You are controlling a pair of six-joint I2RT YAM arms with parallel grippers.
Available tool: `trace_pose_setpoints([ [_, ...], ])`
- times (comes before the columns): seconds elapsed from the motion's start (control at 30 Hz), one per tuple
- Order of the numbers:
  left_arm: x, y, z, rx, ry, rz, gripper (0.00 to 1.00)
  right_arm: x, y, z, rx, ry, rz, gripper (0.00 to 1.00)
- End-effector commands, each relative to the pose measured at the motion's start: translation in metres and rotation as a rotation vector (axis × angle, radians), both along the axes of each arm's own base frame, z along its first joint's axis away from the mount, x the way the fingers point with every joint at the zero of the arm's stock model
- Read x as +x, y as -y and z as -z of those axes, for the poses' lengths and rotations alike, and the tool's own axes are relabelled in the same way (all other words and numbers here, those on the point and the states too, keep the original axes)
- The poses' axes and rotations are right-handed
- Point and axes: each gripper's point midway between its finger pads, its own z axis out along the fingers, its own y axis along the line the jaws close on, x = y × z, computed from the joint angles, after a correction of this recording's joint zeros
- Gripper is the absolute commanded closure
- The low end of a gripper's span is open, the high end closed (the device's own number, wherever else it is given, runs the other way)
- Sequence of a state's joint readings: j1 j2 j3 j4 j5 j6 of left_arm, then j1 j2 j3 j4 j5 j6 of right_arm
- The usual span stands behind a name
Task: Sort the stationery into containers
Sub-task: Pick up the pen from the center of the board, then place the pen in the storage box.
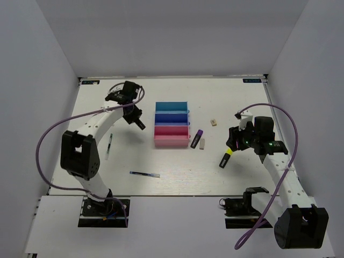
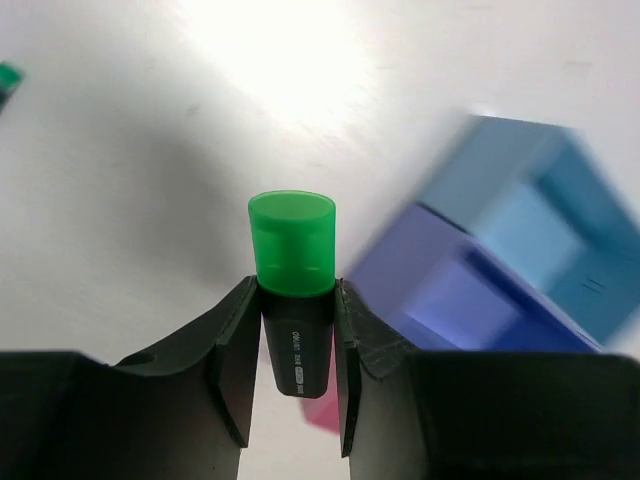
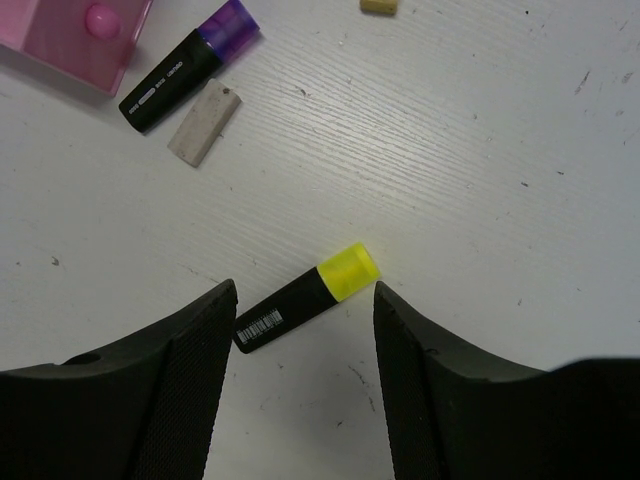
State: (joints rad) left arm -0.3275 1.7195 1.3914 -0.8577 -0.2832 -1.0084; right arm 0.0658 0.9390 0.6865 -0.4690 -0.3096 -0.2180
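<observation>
My left gripper is shut on a black highlighter with a green cap and holds it above the table, left of the containers. The joined bins stand mid-table: teal, blue, pink; they are blurred in the left wrist view. My right gripper is open above a yellow-capped highlighter lying on the table. A purple-capped highlighter and a whitish eraser lie by the pink bin.
A beige eraser lies right of the bins. A thin dark blue pen lies near the front. A thin pen with a green end lies at the left by the left arm. White walls enclose the table.
</observation>
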Motion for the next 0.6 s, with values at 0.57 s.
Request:
trace_pose_setpoints([
  [0.57,0.115,0.158,-0.099,-0.127,0.632,0.239,1.0,0.009,-0.003,-0.014,0.009,0.061,-0.021,0.41],
])
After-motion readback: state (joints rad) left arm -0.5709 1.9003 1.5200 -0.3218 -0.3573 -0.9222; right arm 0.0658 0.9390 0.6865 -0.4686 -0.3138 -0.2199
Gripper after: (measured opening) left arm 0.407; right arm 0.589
